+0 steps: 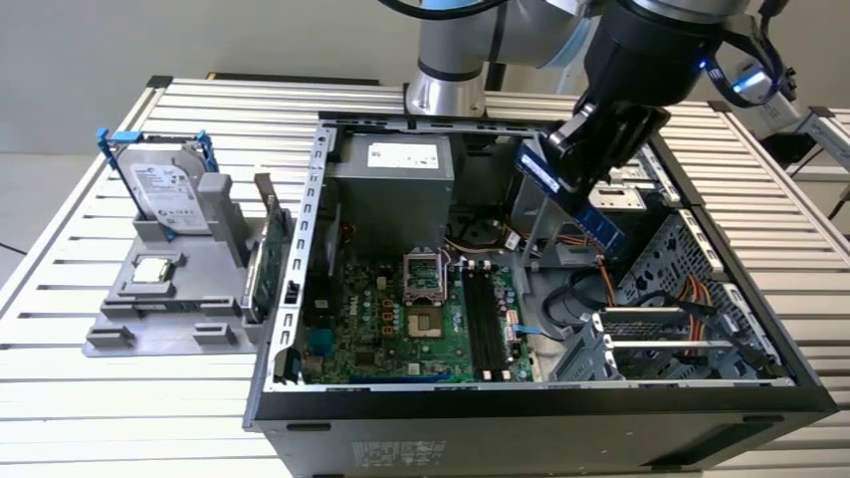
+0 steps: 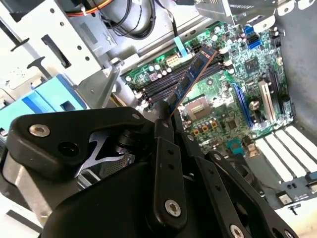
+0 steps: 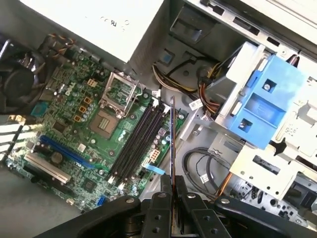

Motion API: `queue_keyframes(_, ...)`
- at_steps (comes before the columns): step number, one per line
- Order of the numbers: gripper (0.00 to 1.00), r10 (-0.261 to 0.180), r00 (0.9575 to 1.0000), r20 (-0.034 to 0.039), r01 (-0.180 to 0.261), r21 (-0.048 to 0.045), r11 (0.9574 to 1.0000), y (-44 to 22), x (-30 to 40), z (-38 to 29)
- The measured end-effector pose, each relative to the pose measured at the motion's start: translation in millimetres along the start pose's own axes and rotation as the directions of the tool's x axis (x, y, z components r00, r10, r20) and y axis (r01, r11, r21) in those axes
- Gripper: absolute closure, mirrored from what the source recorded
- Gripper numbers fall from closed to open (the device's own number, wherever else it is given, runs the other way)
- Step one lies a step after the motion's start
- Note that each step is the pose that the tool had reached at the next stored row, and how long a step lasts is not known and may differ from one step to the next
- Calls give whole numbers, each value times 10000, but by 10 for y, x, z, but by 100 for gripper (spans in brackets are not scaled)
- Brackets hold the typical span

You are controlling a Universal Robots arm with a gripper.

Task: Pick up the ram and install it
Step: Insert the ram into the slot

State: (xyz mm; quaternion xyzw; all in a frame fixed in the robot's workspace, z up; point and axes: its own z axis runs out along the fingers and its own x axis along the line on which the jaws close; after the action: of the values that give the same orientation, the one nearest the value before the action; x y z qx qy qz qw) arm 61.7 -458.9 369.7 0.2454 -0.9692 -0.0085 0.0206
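The black two-fingered gripper (image 3: 171,182) is clamped on the thin, bluish circuit-board ram stick (image 3: 171,141), holding it aloft over the open metal computer case (image 1: 318,199), clear of the long black memory slots (image 3: 138,141) on the green motherboard (image 3: 62,124): picked up, not yet installed.

Matt hand (image 3: 172,184), circuit-board ram (image 3: 171,139), metal case (image 1: 314,199)

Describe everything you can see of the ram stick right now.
The ram is a thin, narrow, flat circuit-board stick. It looks bluish in the exterior view and shows edge-on as a dark sliver in the first wrist view. The gripper is shut on the middle of the stick. The ends jut out free and tilted inside the open computer case, above the motherboard's dark memory slots. It is not seated in a slot, and nothing else touches it.
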Motion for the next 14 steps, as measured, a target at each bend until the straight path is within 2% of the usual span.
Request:
queue_keyframes(3,100,398,9992,10,-398,-15,9992,0,0,0)
queue_keyframes(7,100,923,9957,23,-923,-34,9957,0,0,0)
queue_keyframes(11,100,1451,9894,34,-1451,-55,9894,0,0,0)
queue_keyframes(14,100,1852,9827,43,-1852,-71,9827,0,0,0)
